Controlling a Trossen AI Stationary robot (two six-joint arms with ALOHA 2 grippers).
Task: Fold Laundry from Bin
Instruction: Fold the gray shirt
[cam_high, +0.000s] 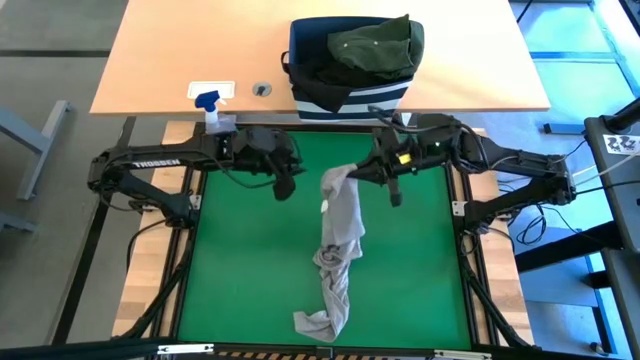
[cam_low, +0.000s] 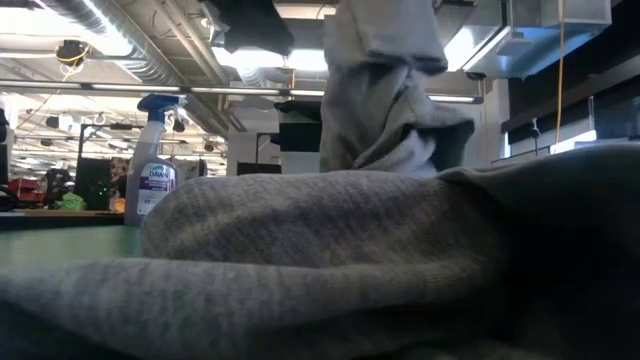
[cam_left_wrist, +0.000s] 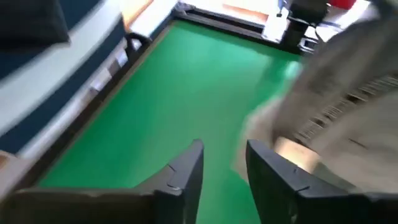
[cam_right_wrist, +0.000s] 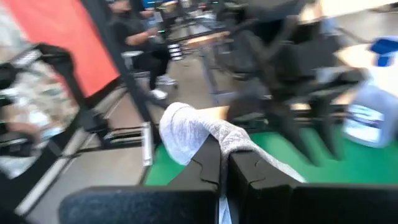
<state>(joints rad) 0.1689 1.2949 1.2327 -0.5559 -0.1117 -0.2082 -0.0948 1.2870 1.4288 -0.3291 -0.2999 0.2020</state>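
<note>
High view shows 1 light grey garment (cam_high: 340, 250) lying in a long rumpled strip down the middle of the green mat (cam_high: 240, 270), its upper end lifted off the mat. The right gripper (cam_high: 362, 172) pinches that raised end, its fingers closed on the cloth, above the part of the mat nearest the bin (cam_high: 350, 75). The left gripper (cam_high: 285, 187) hangs over the mat just beside the garment's raised end, apart from the cloth and carrying nothing. The bin stands on the wooden table (cam_high: 170, 50) just beyond the mat, with a dark olive green garment (cam_high: 375, 45) heaped in its top. A spray bottle (cam_high: 212, 110) stands on the side of the bin toward the left arm, close to the mat's corner.

Low view is mostly filled by grey cloth (cam_low: 320, 250) lying close on the mat, with more of it hanging (cam_low: 380, 90) above. The spray bottle (cam_low: 155, 165) stands behind the cloth.

Left wrist view shows the left gripper (cam_left_wrist: 224, 168) with its 2 fingers (cam_left_wrist: 186, 174) parted by a narrow gap and nothing between them; the grey garment (cam_left_wrist: 336, 106) is beside them over the mat (cam_left_wrist: 186, 87), not touching.

Right wrist view shows the right gripper (cam_right_wrist: 222, 168) clamped on a fold of the grey garment (cam_right_wrist: 193, 134), which bulges out past the fingertips. The spray bottle (cam_right_wrist: 373, 106) shows beyond it.
</note>
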